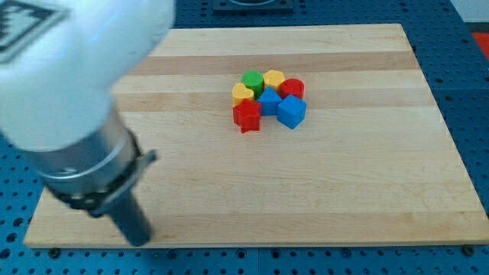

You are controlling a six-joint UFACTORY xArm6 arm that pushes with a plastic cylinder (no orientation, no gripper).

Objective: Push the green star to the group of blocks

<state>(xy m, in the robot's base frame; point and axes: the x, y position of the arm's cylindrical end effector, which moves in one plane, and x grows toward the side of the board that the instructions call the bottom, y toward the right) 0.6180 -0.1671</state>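
My tip (pixel 141 240) at near-left edge of worktop (pixel 359 191), well apart from all blocks; plain dark rod below a blurred white and grey arm housing (pixel 72 99), touching no block, clamped on nothing.

Seven blocks packed in one cluster, right of centre toward far side:
- Green block (pixel 252 79) on far-left corner of cluster, touching its neighbours; shape not clear enough to call.
- Yellow block (pixel 273 78) just right of it.
- Red block (pixel 293 88), rounded, at far right.
- Second yellow block (pixel 243 93) just near of green.
- Blue block (pixel 268 101) in the middle.
- Blue cube (pixel 291 111) at near right.
- Red star (pixel 247 116) at near left.
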